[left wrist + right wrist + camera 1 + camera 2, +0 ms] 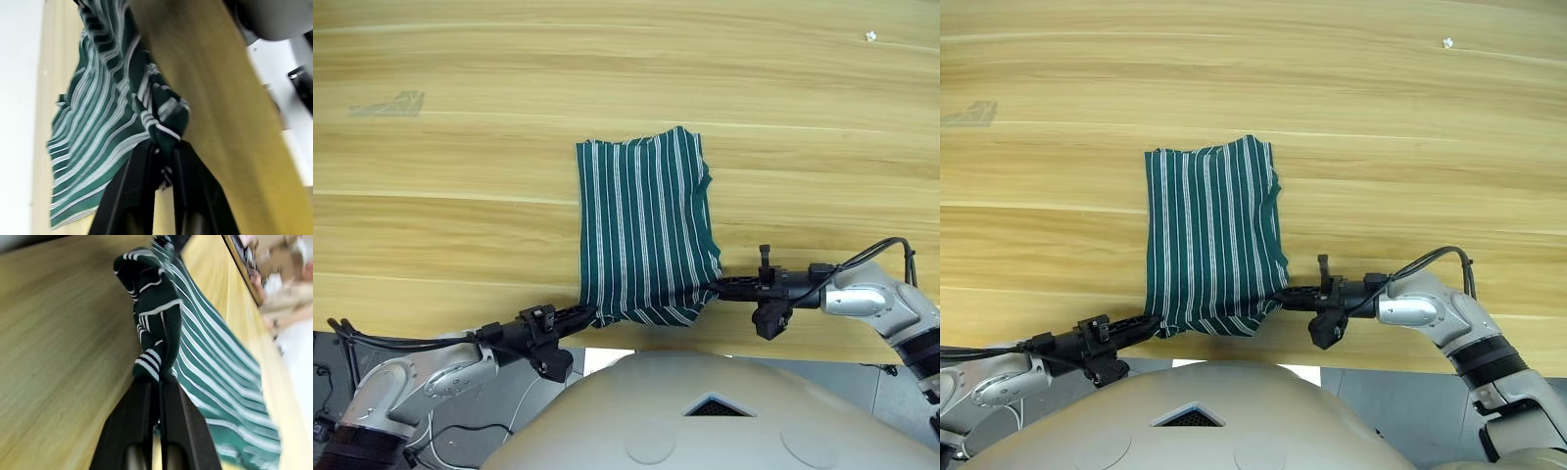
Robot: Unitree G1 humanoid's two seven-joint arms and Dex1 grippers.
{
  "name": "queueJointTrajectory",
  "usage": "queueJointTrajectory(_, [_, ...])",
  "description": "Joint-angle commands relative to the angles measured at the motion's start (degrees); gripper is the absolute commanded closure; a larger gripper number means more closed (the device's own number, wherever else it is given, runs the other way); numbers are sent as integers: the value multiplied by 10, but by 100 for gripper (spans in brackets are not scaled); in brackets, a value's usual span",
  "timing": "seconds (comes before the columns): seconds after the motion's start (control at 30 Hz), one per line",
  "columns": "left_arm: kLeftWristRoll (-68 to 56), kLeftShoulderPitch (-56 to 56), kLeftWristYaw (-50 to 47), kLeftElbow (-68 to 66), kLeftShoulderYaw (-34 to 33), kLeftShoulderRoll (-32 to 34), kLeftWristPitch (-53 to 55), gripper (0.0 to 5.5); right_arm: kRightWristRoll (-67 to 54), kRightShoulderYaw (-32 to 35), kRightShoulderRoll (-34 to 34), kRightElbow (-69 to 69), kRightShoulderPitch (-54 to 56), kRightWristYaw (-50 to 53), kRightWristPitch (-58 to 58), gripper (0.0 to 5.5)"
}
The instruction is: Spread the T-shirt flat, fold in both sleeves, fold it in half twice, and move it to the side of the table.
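On the table's near edge, step: judged to be the first half fold. Both near corners of the shirt (pixel 646 235) are pinched, and its far end lies flat.
Doing it well: lift the two corners together and level. Keep the hem taut between them so the middle does not sag. Carry it over to the far end, match corner to corner, and lay it down before letting go.
Risk: each pinch holds only a small bunch of cloth. A quick pull could slip a layer free or drag the whole shirt off the edge.
Shirt, place: middle of the table's near half, with its near hem close to the near edge.
Shirt, look: dark green with thin white stripes running near to far. It is a narrow rectangle with no sleeve sticking out, so the sleeves seem already folded in. There is a small notch on its right side toward the far end, and the near corners are puckered where held.
Left gripper (pixel 591 314): jaws closed on the near left corner, with cloth bunched in the grip.
Right gripper (pixel 714 287): jaws closed on the near right corner, likewise bunched.
Table (pixel 460 206): light wood, with a white speck (pixel 869 37) near the far right corner and a grey mark (pixel 388 104) toward the far left.
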State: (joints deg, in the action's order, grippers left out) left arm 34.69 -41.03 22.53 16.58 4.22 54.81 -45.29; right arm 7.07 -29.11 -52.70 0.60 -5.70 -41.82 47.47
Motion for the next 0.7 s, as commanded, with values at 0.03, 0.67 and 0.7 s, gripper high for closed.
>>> queueJointTrajectory(0.03, [-95, 3, 78, 32, -19, 40, 66, 540, -159, 25, -64, 70, -35, -79, -154, 550])
queueJointTrajectory(0.67, [-483, -100, 374, 236, -171, 100, 345, 540, -420, 186, -90, 258, -57, -234, -480, 550])
queueJointTrajectory(0.7, [-485, -86, 375, 231, -174, 95, 349, 540, -407, 186, -84, 253, -50, -237, -482, 550])
